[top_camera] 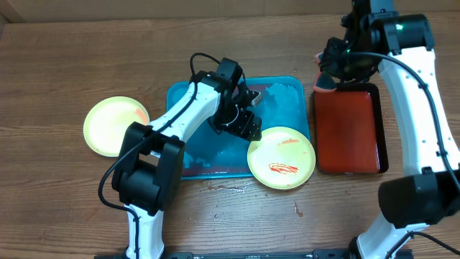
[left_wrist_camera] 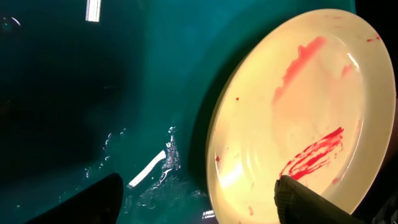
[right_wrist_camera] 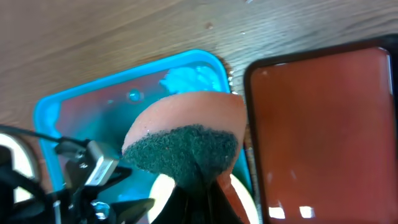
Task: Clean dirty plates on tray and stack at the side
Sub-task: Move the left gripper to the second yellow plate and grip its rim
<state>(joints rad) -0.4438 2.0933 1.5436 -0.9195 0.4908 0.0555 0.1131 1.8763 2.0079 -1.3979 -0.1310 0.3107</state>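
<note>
A pale yellow-green plate (top_camera: pixel 286 152) streaked with red sauce lies on the front right corner of the wet turquoise tray (top_camera: pixel 284 95). My left gripper (top_camera: pixel 250 124) hovers low over the tray at this plate's left rim. In the left wrist view the left gripper (left_wrist_camera: pixel 199 202) is open, one finger over the tray's wet floor (left_wrist_camera: pixel 124 93) and the other over the smeared plate (left_wrist_camera: pixel 298 112). My right gripper (top_camera: pixel 327 78) is raised at the back right, shut on an orange sponge (right_wrist_camera: pixel 183 137) with a dark green scouring face. A second, lightly smeared plate (top_camera: pixel 113 126) rests on the table to the left.
A red, black-rimmed tray (top_camera: pixel 348 129) sits right of the turquoise one, under the right arm. A small red smear marks the wooden table (top_camera: pixel 230 188) in front of the turquoise tray.
</note>
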